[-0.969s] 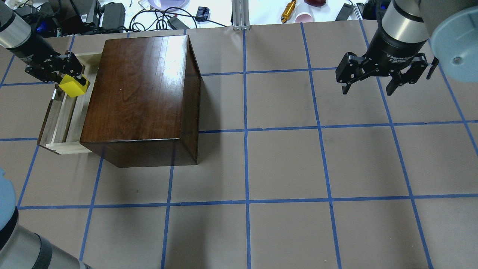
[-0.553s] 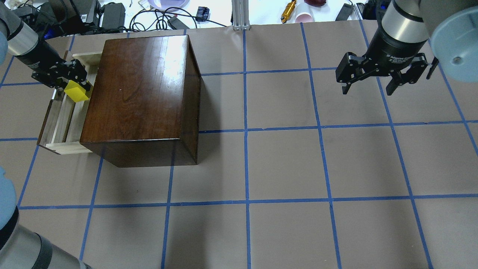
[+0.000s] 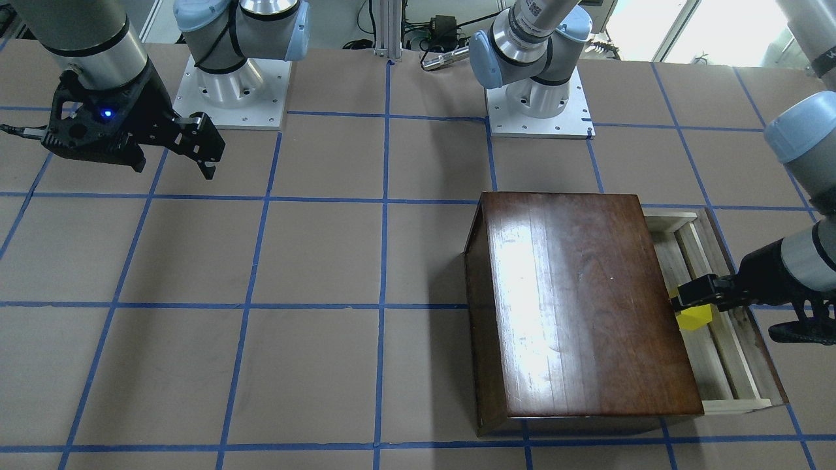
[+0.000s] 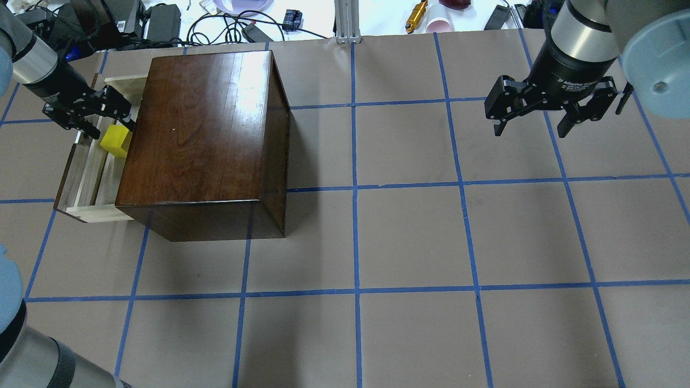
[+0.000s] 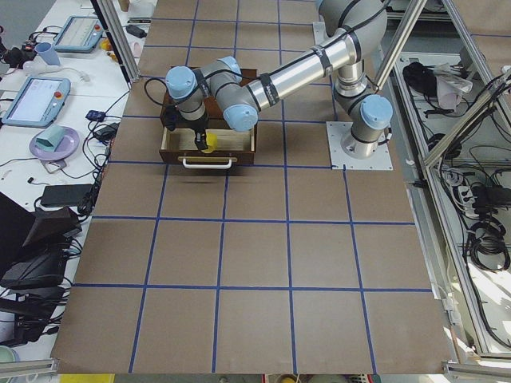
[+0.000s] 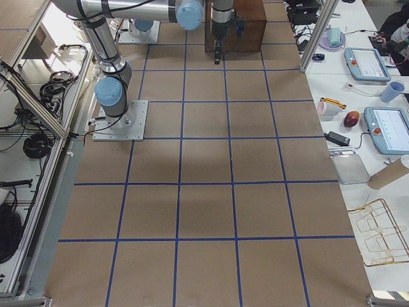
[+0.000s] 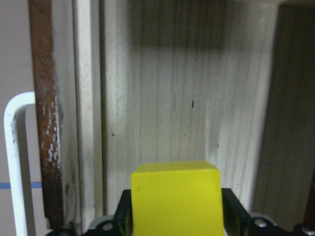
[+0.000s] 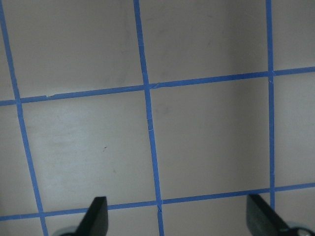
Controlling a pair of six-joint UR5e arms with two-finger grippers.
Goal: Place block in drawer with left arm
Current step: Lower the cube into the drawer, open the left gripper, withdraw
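The yellow block [image 4: 115, 141] is low inside the open drawer [image 4: 86, 175], which is pulled out on the left side of the dark brown box [image 4: 205, 134]. My left gripper [image 4: 108, 127] reaches down into the drawer and is opening to let go of the block. In the left wrist view the block [image 7: 175, 196] sits between the black fingers [image 7: 125, 212], on the pale-wood drawer floor [image 7: 187, 98]. In the front-facing view the block [image 3: 693, 318] shows under the left gripper [image 3: 696, 304], beside the box edge. My right gripper [image 4: 531, 128] is open and empty, high over the far right of the table.
The drawer's white handle [image 7: 12, 162] and dark front panel [image 7: 47, 123] lie to the left of the block. Cables and small items [image 4: 232, 21] lie beyond the table's back edge. The right wrist view shows bare brown table with blue tape lines [image 8: 147, 123].
My left gripper has barely moved, but has opened wider to let go of the block in the drawer. The right arm has not moved.
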